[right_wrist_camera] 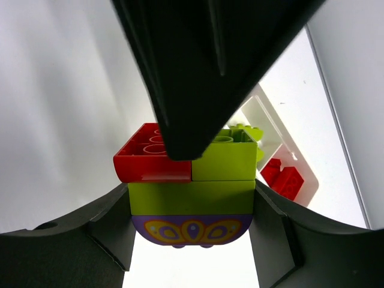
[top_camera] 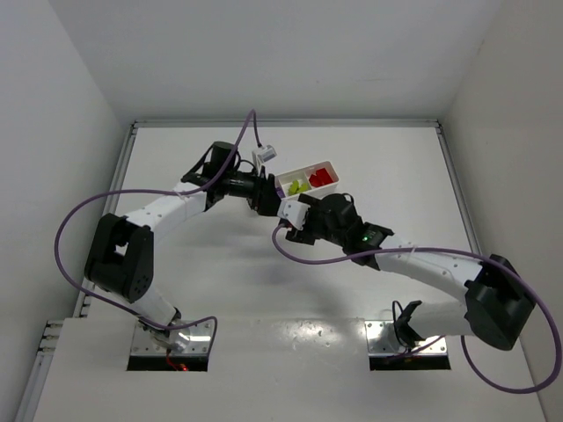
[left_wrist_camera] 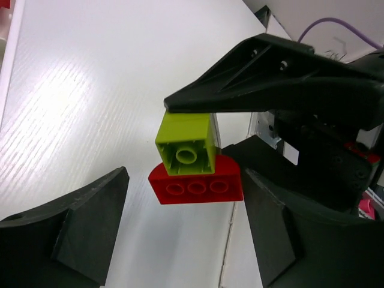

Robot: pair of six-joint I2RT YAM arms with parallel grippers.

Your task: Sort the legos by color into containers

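Left wrist view: left gripper (left_wrist_camera: 186, 180) stands spread, its fingers flanking the red lego (left_wrist_camera: 196, 187) and yellow-green lego (left_wrist_camera: 186, 144) that cap a joined stack (right_wrist_camera: 191, 180). The right gripper (right_wrist_camera: 192, 198) pinches that stack by its long yellow-green brick, held aloft. The stack's capped end points into the left jaws. The tray (top_camera: 330, 165) lies just beyond, and the room for a pull-off is judged adequate.

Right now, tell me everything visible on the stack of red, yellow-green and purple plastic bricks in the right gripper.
The stack is four glossy plastic bricks pressed together: a red brick and a small yellow-green one side by side, hollow undersides showing, on a wide yellow-green brick, over a rounded purple piece with a yellow ornament. The right gripper clamps the wide brick's ends. A black finger of the left arm hides part of the top.
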